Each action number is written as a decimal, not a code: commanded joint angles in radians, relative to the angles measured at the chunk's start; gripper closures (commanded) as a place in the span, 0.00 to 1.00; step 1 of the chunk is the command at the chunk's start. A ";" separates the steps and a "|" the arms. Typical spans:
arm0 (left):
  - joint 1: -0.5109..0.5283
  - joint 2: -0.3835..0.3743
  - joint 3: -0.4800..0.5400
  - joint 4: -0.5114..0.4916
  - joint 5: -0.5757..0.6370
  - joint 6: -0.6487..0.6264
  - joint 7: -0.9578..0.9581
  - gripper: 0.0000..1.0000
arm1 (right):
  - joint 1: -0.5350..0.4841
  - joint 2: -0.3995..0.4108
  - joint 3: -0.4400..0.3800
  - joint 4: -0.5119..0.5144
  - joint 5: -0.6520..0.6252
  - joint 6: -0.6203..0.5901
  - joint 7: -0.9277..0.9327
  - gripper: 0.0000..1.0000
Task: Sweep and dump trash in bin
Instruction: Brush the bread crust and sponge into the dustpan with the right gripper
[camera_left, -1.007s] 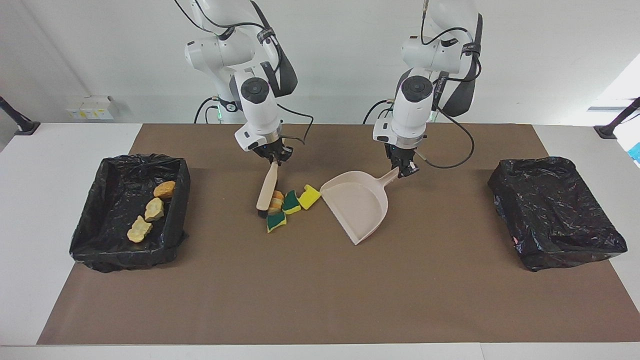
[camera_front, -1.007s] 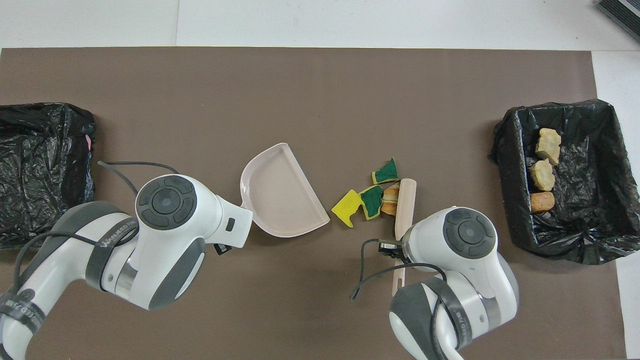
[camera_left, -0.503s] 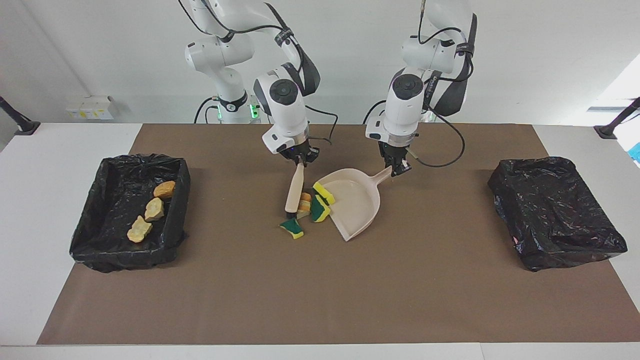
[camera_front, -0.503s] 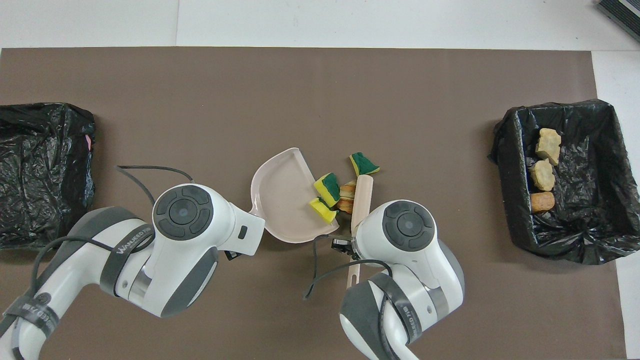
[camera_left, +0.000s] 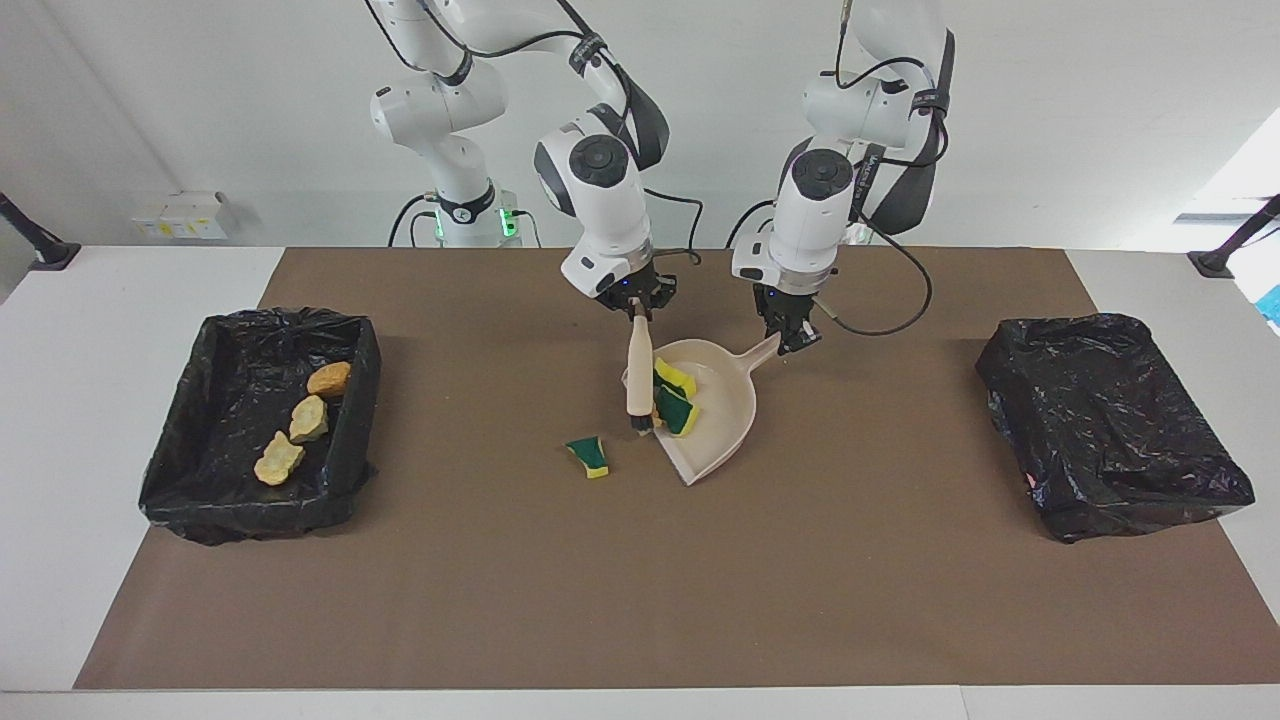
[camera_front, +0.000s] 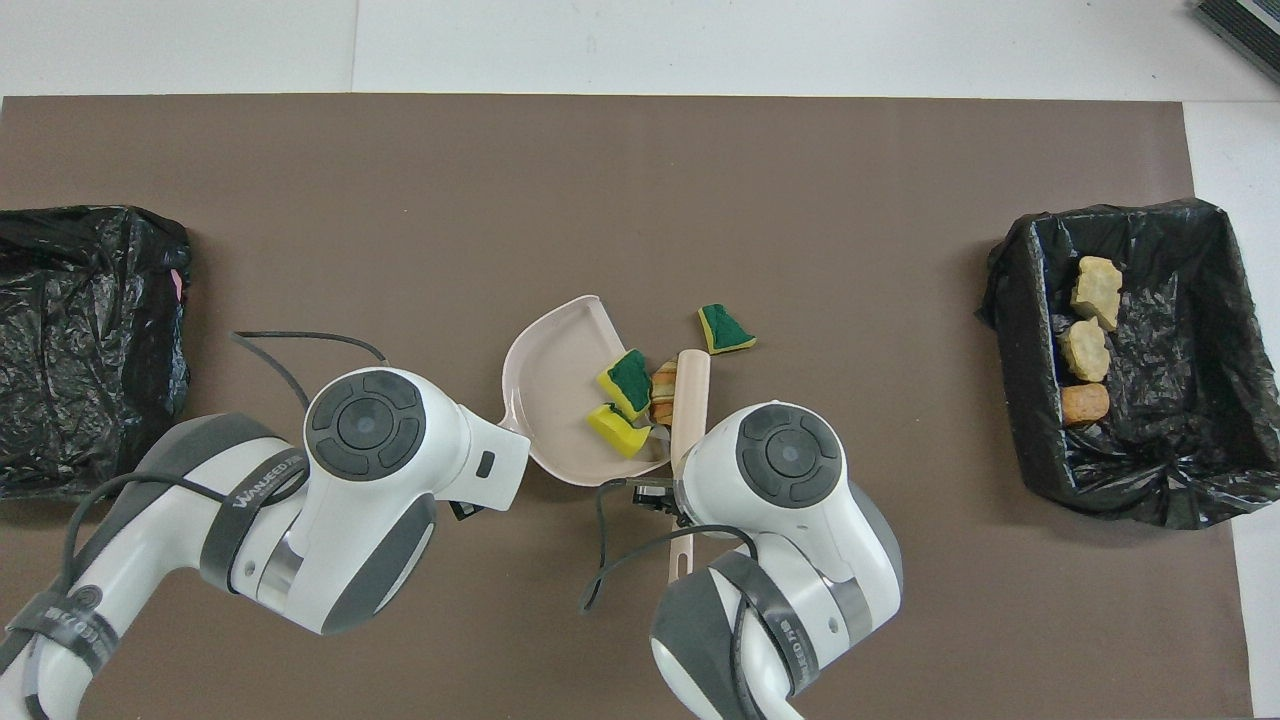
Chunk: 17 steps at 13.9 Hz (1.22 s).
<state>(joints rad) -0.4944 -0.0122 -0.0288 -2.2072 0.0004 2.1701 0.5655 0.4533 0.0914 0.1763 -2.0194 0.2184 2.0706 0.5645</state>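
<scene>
Mostly yellow-green sponge scraps (camera_left: 677, 397), tan bread-like lumps (camera_left: 301, 420)

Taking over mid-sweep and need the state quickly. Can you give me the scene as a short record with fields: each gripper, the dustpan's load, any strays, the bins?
right gripper: shut on the brush handle, bristles at the dustpan's mouth
left gripper: shut on the dustpan handle
in dustpan: two sponge pieces
at dustpan mouth: tan lump against the brush
stray: one sponge piece on the mat, outside the pan
bin at right arm's end: three tan lumps inside
bin at left arm's end: no scraps visible
</scene>
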 joint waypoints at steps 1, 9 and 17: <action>-0.010 -0.011 0.010 -0.020 -0.036 0.060 -0.045 1.00 | -0.051 -0.001 -0.009 0.074 0.013 -0.108 -0.087 1.00; -0.010 -0.011 0.012 -0.023 -0.073 0.050 -0.078 1.00 | -0.317 0.016 -0.005 0.031 -0.299 -0.090 -0.424 1.00; -0.013 -0.018 0.013 -0.028 -0.073 0.010 -0.096 1.00 | -0.223 0.156 0.002 0.027 -0.421 0.058 -0.534 1.00</action>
<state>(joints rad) -0.4940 -0.0091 -0.0264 -2.2193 -0.0614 2.1944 0.4790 0.1937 0.2318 0.1720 -1.9952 -0.1829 2.1032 0.0541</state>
